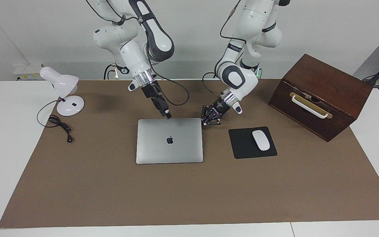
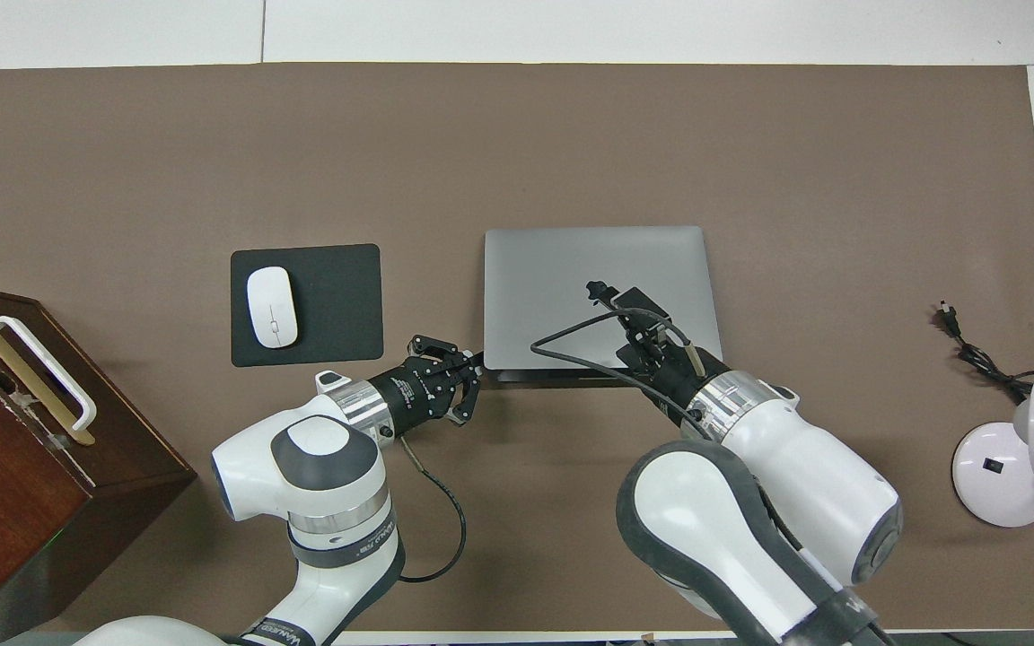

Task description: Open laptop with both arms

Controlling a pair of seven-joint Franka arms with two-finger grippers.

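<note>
The laptop [image 1: 169,141] lies on the brown mat, its lid partly raised at the edge nearest the robots, apple logo up; it also shows in the overhead view [image 2: 598,269]. My right gripper [image 1: 167,115] points down, open, its tip at the lid's edge nearest the robots; from above it [image 2: 595,291] covers part of the lid. My left gripper [image 1: 210,122] is low over the mat, shut, at the laptop's corner nearest the robots toward the left arm's end; from above its tips [image 2: 474,370] meet that corner. I cannot tell whether either gripper touches the laptop.
A black mouse pad [image 1: 242,144] with a white mouse [image 1: 261,140] lies beside the laptop toward the left arm's end. A brown wooden box [image 1: 321,95] with a white handle stands past it. A white desk lamp [image 1: 63,89] and its cord [image 1: 61,126] are at the right arm's end.
</note>
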